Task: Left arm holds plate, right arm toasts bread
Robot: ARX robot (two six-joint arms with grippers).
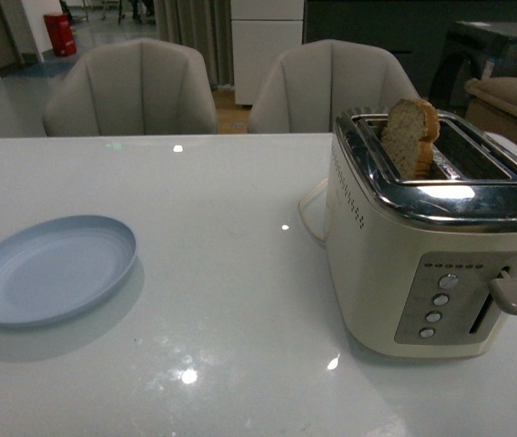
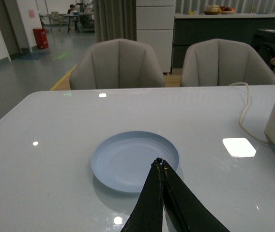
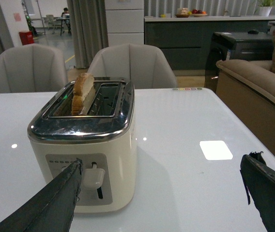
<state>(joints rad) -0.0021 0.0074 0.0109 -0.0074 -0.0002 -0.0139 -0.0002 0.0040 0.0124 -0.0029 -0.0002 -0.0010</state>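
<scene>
One plate (image 1: 51, 269) lies flat on the white worktop (image 1: 231, 273) at the left, pale blue and bare. To the right stands one cream toaster (image 1: 431, 246) with two slots; one bread (image 1: 410, 137) slice stands upright in the left slot, its top poking out. Two grey chairs (image 1: 131, 91) sit behind. Neither arm shows in the front view. The left wrist view adds the left end effector (image 2: 160, 163), fingers pressed together over the plate's near rim. The right wrist view adds the right end effector (image 3: 161, 166), spread wide, facing the toaster's lever (image 3: 95, 176).
</scene>
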